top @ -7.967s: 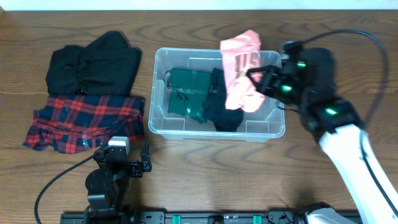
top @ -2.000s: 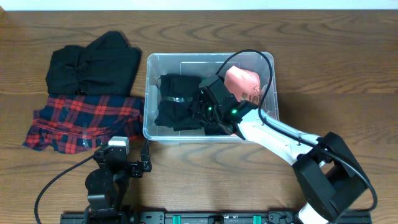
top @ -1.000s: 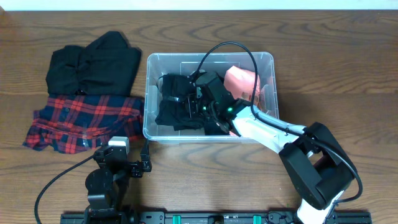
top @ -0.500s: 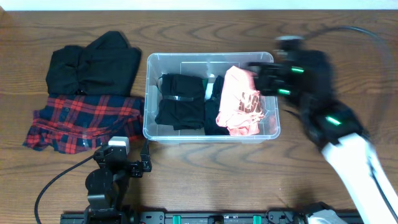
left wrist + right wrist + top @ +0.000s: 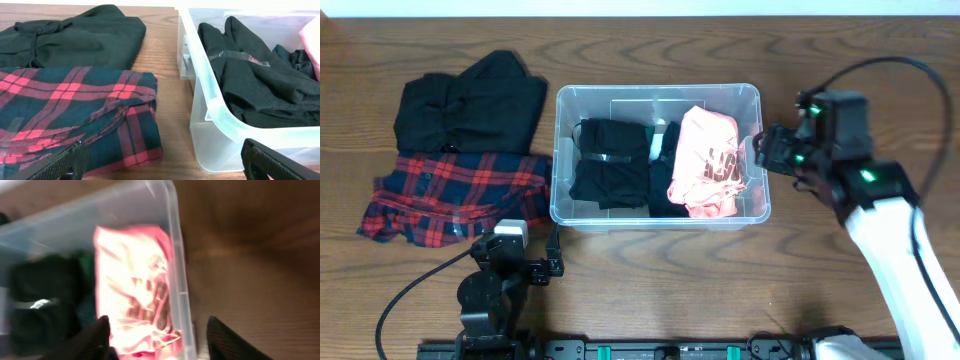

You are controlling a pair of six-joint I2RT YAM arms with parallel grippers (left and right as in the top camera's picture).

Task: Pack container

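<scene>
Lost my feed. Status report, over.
Left gripper open, right gripper open, both empty. Container holds black clothes, pink shirt. Plaid shirt, black garment unpacked on table.

white right arm, black cable, green lights

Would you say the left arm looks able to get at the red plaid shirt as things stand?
Probably yes. The plaid shirt lies on the table just ahead of the open left gripper, nothing lying between them; the container sits off to its side.
</scene>
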